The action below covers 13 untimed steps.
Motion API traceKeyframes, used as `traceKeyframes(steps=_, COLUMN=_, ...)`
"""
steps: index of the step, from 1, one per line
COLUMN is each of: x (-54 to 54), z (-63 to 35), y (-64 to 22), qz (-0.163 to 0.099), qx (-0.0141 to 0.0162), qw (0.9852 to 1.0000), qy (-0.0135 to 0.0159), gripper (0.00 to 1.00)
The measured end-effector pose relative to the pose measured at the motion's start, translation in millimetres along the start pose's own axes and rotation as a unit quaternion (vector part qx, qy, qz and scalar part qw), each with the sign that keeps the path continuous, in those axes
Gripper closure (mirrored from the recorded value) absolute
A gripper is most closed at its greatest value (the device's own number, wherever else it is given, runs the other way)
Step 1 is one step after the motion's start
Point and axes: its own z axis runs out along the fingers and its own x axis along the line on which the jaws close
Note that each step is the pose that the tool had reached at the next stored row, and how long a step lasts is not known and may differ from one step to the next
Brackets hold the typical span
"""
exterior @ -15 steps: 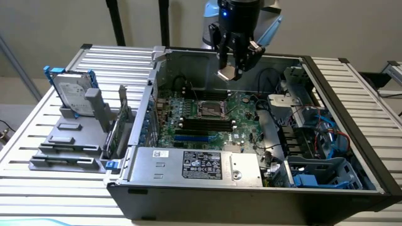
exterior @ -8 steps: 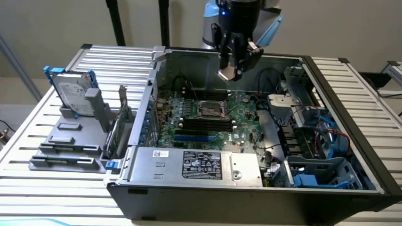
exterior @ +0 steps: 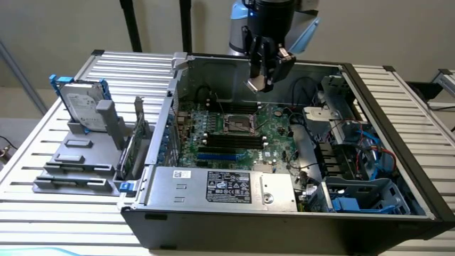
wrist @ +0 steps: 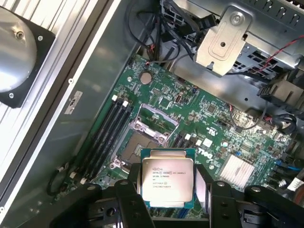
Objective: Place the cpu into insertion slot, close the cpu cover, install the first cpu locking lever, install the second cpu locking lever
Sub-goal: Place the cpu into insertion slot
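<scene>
Pincer point(wrist: 170, 192) clasping cpu point(wrist: 167, 175), raised above insertion slot point(wrist: 144, 142)

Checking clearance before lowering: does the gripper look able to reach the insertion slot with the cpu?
Probably yes: the gripper holds the cpu above the motherboard, the insertion slot lies uncovered below, and nothing crosses the gap between them.

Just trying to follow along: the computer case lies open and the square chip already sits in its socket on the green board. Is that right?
Not quite. The computer case lies open, but the cpu is not in the insertion slot on the green board: the wrist view shows it gripped in the hand, above the board.
</scene>
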Motion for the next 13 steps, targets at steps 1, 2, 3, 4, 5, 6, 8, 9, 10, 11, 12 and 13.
traceKeyframes(steps=1, x=0.0, z=0.0, y=0.0, qz=0.006, qx=0.0000, qw=1.0000, qy=-0.0004, gripper=0.46)
traceKeyframes(steps=2, x=0.0, z=0.0, y=0.0, qz=0.012, qx=0.0000, qw=0.9999, qy=-0.0008, gripper=0.46)
traceKeyframes(steps=3, x=0.0, z=0.0, y=-0.1, qz=0.018, qx=0.0000, qw=0.9998, qy=-0.0011, gripper=0.46)
traceKeyframes(steps=4, x=0.0, z=0.0, y=-0.1, qz=0.023, qx=0.0001, qw=0.9997, qy=-0.0015, gripper=0.46)
traceKeyframes(steps=5, x=0.1, z=0.0, y=-0.1, qz=0.029, qx=0.0001, qw=0.9996, qy=-0.0018, gripper=0.46)
traceKeyframes(steps=6, x=0.1, z=0.0, y=-0.1, qz=0.035, qx=0.0002, qw=0.9994, qy=-0.0021, gripper=0.46)
traceKeyframes(steps=8, x=0.1, z=0.0, y=-0.2, qz=0.046, qx=0.0003, qw=0.9989, qy=-0.0026, gripper=0.46)
traceKeyframes(steps=9, x=0.1, z=0.1, y=-0.2, qz=0.052, qx=0.0003, qw=0.9986, qy=-0.0030, gripper=0.46)
traceKeyframes(steps=10, x=0.1, z=0.2, y=-0.2, qz=0.059, qx=0.0004, qw=0.9983, qy=-0.0035, gripper=0.46)
traceKeyframes(steps=11, x=0.1, z=0.3, y=-0.2, qz=0.065, qx=0.0005, qw=0.9979, qy=-0.0039, gripper=0.46)
traceKeyframes(steps=12, x=0.1, z=0.5, y=-0.2, qz=0.072, qx=0.0006, qw=0.9974, qy=-0.0044, gripper=0.46)
traceKeyframes(steps=13, x=0.1, z=0.6, y=-0.3, qz=0.078, qx=0.0007, qw=0.9969, qy=-0.0049, gripper=0.46)
